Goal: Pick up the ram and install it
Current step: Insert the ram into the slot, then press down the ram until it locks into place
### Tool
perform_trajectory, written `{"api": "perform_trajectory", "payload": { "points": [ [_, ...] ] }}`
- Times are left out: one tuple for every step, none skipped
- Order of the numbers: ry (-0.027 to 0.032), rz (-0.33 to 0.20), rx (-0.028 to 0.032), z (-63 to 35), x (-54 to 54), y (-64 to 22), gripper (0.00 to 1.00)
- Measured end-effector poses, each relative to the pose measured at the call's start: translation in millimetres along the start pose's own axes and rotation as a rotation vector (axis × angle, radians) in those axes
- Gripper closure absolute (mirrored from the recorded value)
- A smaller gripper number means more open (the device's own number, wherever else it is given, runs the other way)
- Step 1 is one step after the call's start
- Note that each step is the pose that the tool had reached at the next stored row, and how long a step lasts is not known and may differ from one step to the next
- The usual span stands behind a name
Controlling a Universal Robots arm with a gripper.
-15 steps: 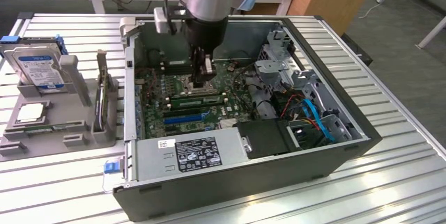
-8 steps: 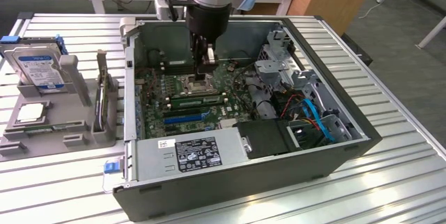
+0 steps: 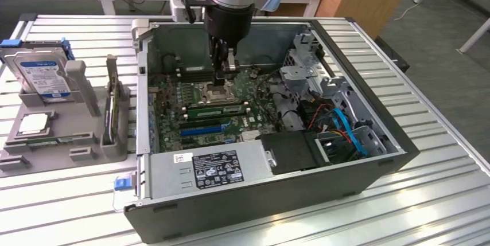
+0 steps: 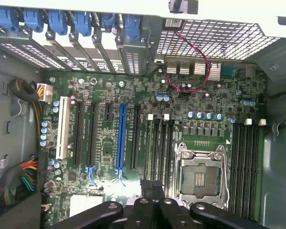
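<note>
The gripper (image 3: 224, 75) — fingers pressed together, empty — hangs above the ram (image 3: 218, 109) on the motherboard (image 3: 170, 96); seating it fully likely needs a straight push.

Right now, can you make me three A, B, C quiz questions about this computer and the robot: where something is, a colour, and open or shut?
1. Where is the hard drive? A in the grey holder; B on a chair; C on the floor.
2. What colour is the motherboard? A red; B white; C green.
3. The gripper is: A wide open; B shut; C gripping the hard drive.

Answers: 1 A, it stands upright in the holder at the exterior view's left. 2 C, the board is green all over. 3 B, its jaws meet.
</note>
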State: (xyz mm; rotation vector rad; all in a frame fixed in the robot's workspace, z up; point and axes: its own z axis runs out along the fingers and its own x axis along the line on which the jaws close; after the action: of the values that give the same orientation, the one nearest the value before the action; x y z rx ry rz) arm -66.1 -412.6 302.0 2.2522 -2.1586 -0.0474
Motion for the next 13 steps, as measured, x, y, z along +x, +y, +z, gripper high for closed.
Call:
{"api": "perform_trajectory", "payload": {
  "points": [
    [0.0, 0.0, 0.0001, 0.0, 0.0, 0.0, 0.89],
    [0.0001, 0.0, 0.0001, 0.0, 0.0, 0.0, 0.89],
    [0.0, 0.0, 0.0002, 0.0, 0.0, 0.0, 0.89],
    [0.0, 0.0, 0.0003, 0.0, 0.0, 0.0, 0.89],
    [0.0, 0.0, 0.0004, 0.0, 0.0, 0.0, 0.89],
    [0.0, 0.0, 0.0004, 0.0, 0.0, 0.0, 0.89],
    [0.0, 0.0, 0.0005, -0.1, 0.0, 0.0, 0.89],
    [0.0001, 0.0, 0.0005, -0.1, 0.0, 0.0, 0.89],
    [0.0001, 0.0, 0.0006, -0.1, 0.0, 0.0, 0.89],
    [0.0001, 0.0, 0.0007, -0.1, 0.0, 0.0, 0.89],
    [0.0001, 0.0, 0.0007, -0.1, 0.0, 0.0, 0.89],
    [0.0001, 0.0, 0.0007, -0.1, 0.0, -0.5, 0.89],
    [-0.0009, 0.0, 0.0005, -0.4, 0.2, -3.7, 0.89]
  ]
}}
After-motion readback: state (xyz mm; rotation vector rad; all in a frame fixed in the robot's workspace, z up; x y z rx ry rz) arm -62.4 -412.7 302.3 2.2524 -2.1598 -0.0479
